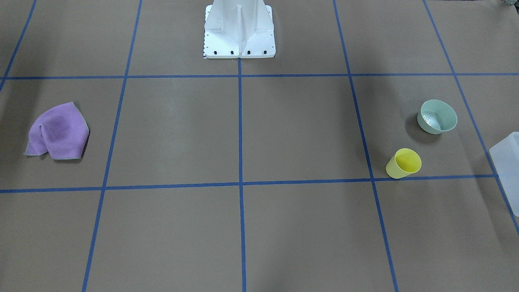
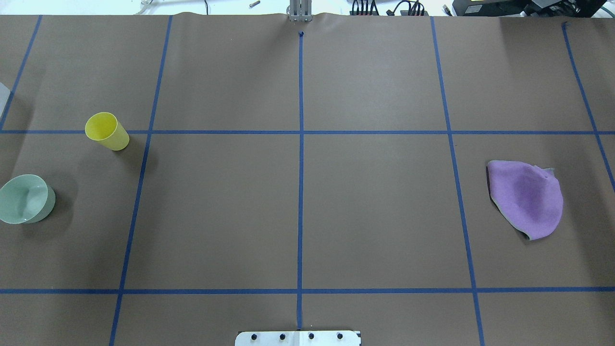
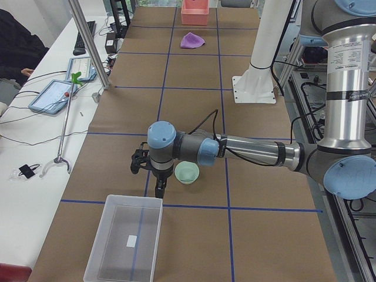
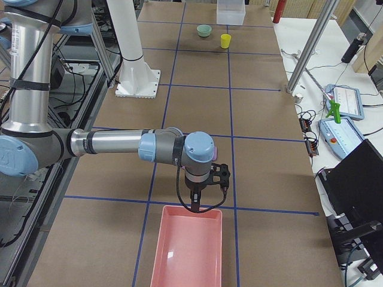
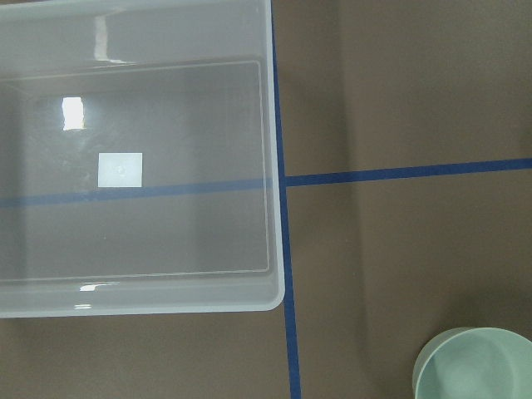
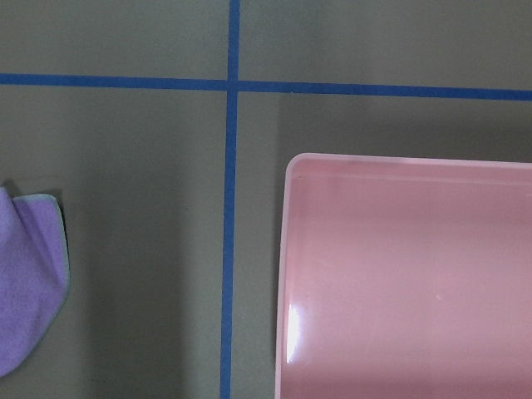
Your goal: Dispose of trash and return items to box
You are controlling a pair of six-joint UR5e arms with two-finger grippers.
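Biggest: frosted-white translucent plastic bin [image 3: 123,247] w/ rounded corners, at 7 o'clock in the left-side view, nothing in it yet. It looks rigid, and I only need to drop things into it.

Next, pink rectangular plastic tray [image 4: 188,251] at the table's opposite end; prob. the trash spot.

Crumpled purple cloth [image 2: 526,197] lies at 3 o'clock in the overhead view, well apart from the rest. It's soft, limp and near weightless, so I'd pinch a raised fold from above.

Left gripper [image 3: 158,191] hangs near both bin and bowl, right gripper [image 4: 195,206] by the tray's rim. Both show in side views only, so I can't tell if fingers are apart or together.

Pale mint-green round plastic bowl [image 2: 24,198] stands upright at 9 o'clock overhead. It's light, stiff and glossy, likely slippery; I'd take the rim wall, one finger in, one out.

Small yellow plastic cup [image 2: 106,130] stands upright at 1 o'clock off the bowl, near but apart. It's the lightest and prob. tips easily, so same rim pinch, gentle squeeze.
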